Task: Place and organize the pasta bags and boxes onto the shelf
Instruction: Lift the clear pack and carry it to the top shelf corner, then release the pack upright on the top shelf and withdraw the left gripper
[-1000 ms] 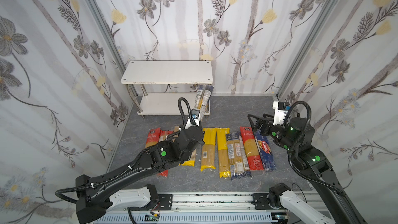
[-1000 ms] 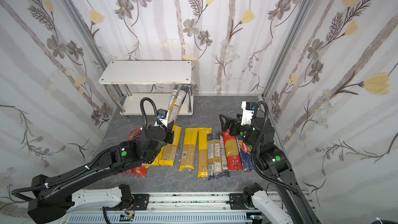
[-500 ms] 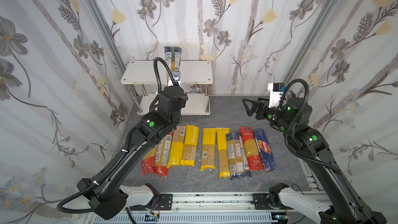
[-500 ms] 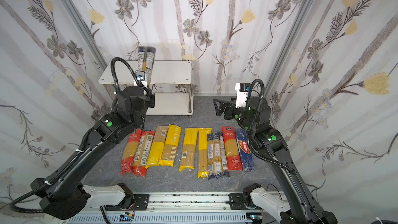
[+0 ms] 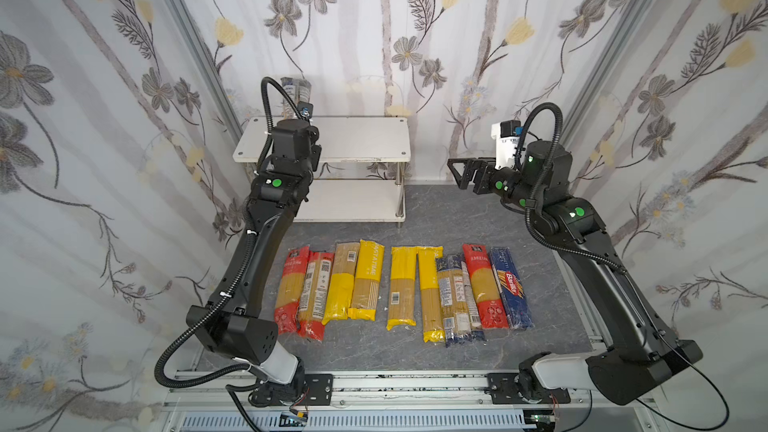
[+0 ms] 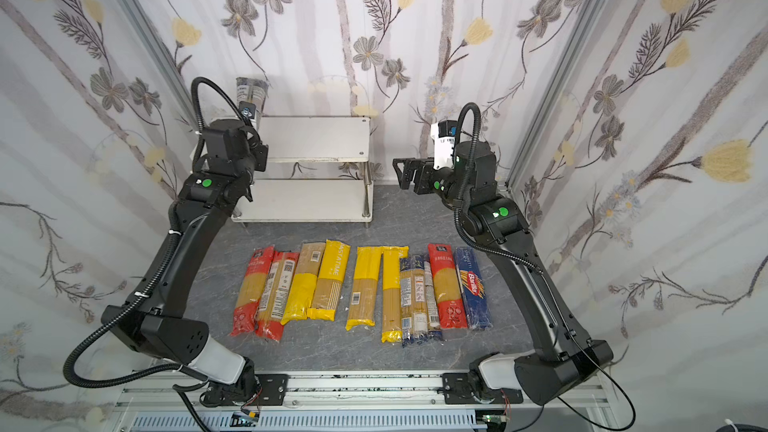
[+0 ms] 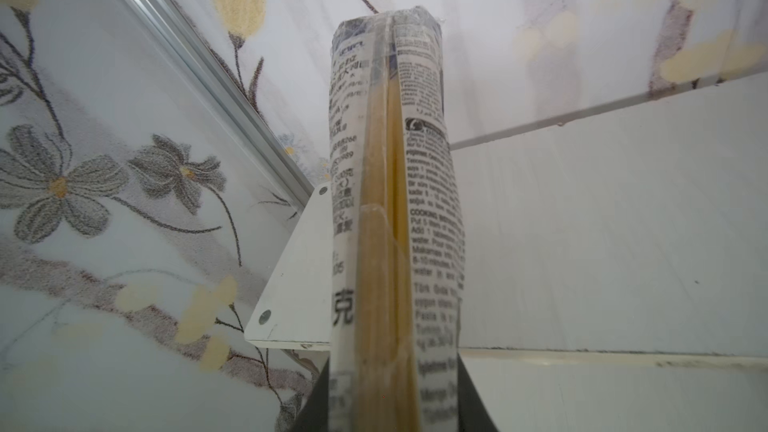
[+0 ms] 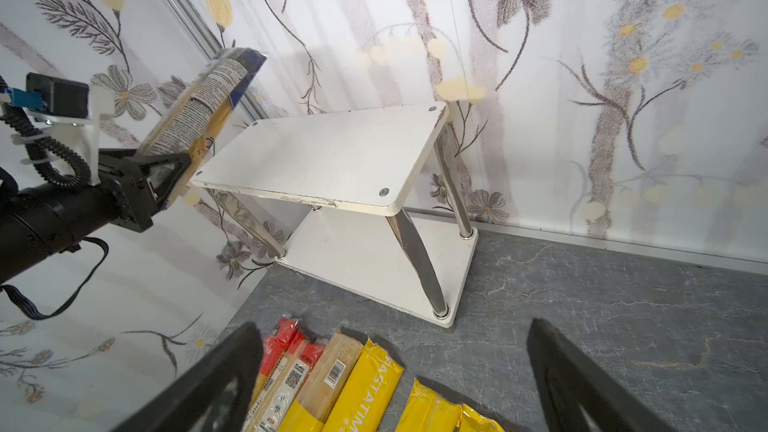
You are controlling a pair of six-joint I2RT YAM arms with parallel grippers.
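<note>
Left arm [image 5: 266, 243] has carried a spaghetti pack [image 5: 296, 91] up from the row to the shelf [image 5: 361, 139].

A second ago the left jaws held this pack low by the lower board; now the arm stretches high, with its jaws pinching the pack's bottom end at the left end of the top board. The pack juts up beyond the jaws, tilted: a clear bag of pale strands with white printed labels and a dark-blue top. The right arm [image 5: 582, 218] has also risen, its jaws spread and empty, facing the shelf. The remaining packs [image 5: 401, 284] lie on the tabletop [image 5: 457, 218] below both jaws.
</note>
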